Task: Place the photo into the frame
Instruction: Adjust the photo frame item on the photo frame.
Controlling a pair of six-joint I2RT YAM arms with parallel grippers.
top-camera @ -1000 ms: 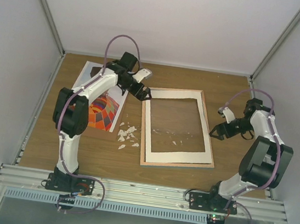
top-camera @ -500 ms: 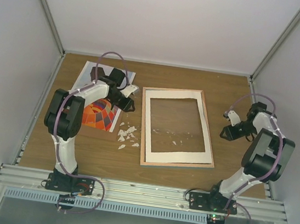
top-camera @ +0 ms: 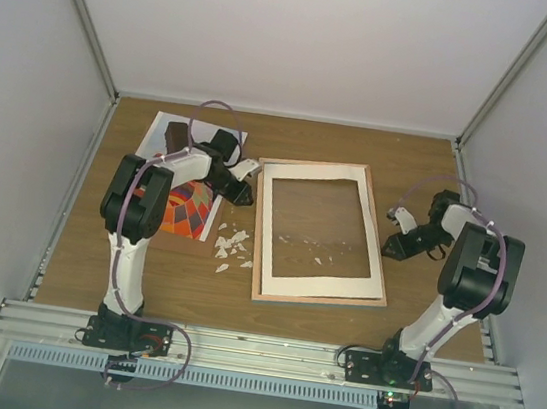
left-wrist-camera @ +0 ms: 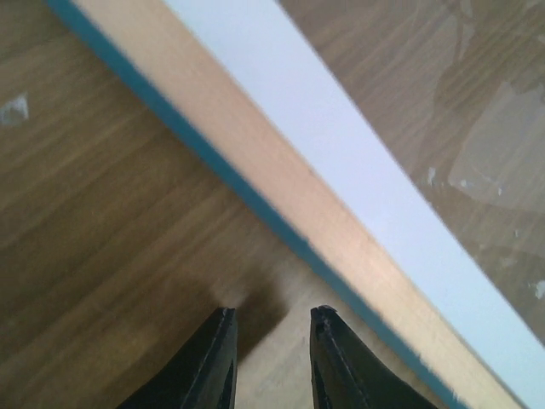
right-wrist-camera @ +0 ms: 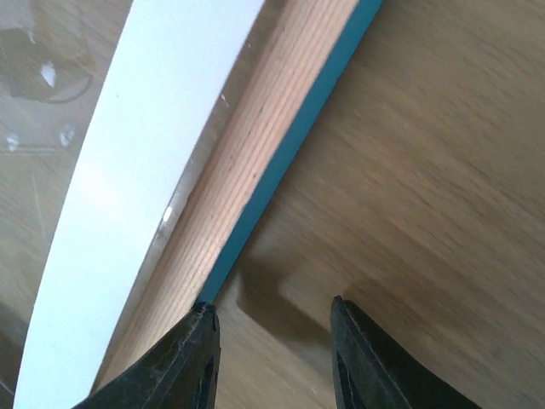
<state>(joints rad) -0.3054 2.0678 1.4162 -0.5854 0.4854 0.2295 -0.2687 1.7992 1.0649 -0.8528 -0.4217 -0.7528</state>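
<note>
The frame [top-camera: 261, 248] lies flat in the middle of the table, wood edge up, with a white mat border [top-camera: 318, 288] and clear glass inside it. The photo [top-camera: 190, 208], with orange-red stripes, lies to its left, partly under the left arm. My left gripper [top-camera: 245, 197] is low beside the frame's left edge. In the left wrist view its jaws [left-wrist-camera: 272, 315] stand open over bare wood, just short of the teal-and-wood frame edge [left-wrist-camera: 281, 183]. My right gripper [top-camera: 395, 246] sits by the right edge, open [right-wrist-camera: 272, 308], one fingertip [right-wrist-camera: 201, 319] at the teal rim of the frame [right-wrist-camera: 255, 162].
Several small white scraps [top-camera: 233, 245] lie on the table between the photo and the frame, and a few specks rest on the glass [top-camera: 314, 242]. White walls enclose the table on three sides. The metal rail [top-camera: 255, 348] with both arm bases runs along the near edge.
Both grippers have narrowed their jaws. The left gripper left the frame's top-left corner and now sits lower beside the left edge. The right gripper pulled back, then returned to the right edge.
</note>
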